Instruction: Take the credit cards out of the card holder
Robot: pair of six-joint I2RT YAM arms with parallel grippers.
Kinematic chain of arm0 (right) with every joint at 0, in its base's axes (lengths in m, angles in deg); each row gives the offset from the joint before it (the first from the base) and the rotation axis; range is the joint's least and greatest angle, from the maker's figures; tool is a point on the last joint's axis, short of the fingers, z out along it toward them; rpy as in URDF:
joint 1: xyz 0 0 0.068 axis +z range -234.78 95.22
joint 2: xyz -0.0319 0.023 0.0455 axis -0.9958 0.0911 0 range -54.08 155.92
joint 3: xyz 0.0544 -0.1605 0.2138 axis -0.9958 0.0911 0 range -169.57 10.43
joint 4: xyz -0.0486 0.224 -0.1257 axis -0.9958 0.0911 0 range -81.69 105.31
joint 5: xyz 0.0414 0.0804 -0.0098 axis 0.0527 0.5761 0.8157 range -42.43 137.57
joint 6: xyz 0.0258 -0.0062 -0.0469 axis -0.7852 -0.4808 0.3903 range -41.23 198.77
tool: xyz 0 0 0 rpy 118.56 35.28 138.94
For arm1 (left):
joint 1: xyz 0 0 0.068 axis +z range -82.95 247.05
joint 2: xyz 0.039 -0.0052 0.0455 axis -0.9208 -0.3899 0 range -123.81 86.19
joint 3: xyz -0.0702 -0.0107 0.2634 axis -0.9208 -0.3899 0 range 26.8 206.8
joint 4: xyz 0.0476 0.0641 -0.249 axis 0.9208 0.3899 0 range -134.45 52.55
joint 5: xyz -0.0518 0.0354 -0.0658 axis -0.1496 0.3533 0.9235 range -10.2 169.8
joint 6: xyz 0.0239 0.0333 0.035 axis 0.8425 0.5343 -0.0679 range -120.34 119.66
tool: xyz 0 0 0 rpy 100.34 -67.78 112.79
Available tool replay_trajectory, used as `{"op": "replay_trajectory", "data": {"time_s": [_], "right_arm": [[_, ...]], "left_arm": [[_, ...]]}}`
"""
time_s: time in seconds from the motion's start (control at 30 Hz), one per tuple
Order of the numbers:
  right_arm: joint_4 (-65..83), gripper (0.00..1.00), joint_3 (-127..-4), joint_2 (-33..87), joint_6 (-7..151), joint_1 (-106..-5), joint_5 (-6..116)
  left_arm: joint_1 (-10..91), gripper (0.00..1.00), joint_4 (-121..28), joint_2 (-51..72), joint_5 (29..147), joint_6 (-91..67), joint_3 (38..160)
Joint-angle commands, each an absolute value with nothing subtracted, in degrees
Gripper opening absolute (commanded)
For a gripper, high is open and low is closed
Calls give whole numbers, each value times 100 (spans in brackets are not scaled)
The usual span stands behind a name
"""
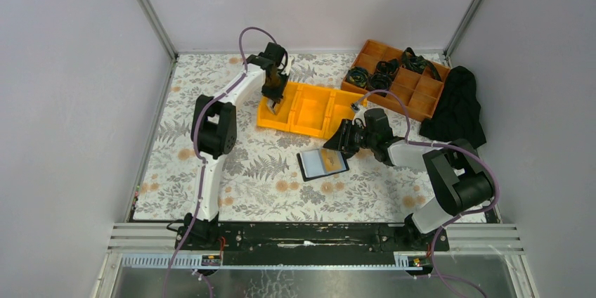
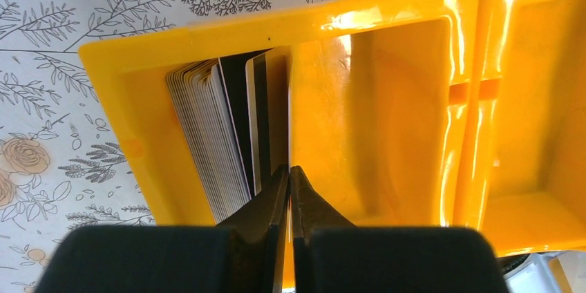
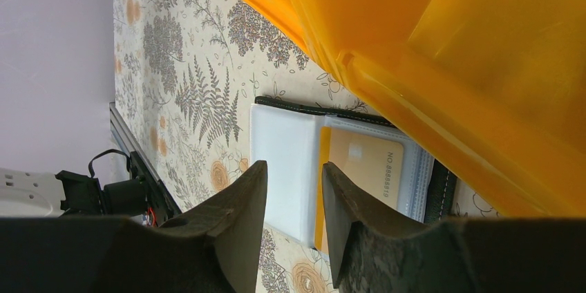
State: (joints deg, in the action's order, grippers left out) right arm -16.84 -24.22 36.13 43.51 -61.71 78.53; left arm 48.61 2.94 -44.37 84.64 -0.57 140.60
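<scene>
The black card holder (image 1: 322, 163) lies open on the floral table, a tan credit card (image 1: 330, 162) in its clear sleeve. In the right wrist view the holder (image 3: 283, 148) and the tan card (image 3: 363, 162) lie just beyond my fingers. My right gripper (image 1: 339, 140) (image 3: 294, 172) is open and empty, low over the holder's far edge. My left gripper (image 1: 275, 99) (image 2: 289, 170) is inside the left compartment of the yellow bin (image 1: 309, 126), shut on a thin card seen edge-on. A stack of grey credit cards (image 2: 207, 134) leans in that compartment.
An orange divided tray (image 1: 415, 98) with black cables stands at the back right. A black cloth (image 1: 458, 105) lies beside it. The yellow bin's wall (image 3: 449, 65) stands close beside the right gripper. Grey walls enclose the table.
</scene>
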Motion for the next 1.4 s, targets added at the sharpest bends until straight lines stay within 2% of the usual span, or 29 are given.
{"op": "replay_trajectory", "data": {"time_s": [0.0,0.8,1.37], "right_arm": [[-1868,42,-2611,3643,4380,-6215,7913],[-1917,42,-2596,3673,4379,-6233,7956],[-2056,41,-2579,3811,4318,-6232,8110]], "left_arm": [[4846,8,483,-4610,8382,18,14227],[4850,3,262,-4669,8060,-163,14340],[4890,6,160,-4565,7842,-230,14237]]}}
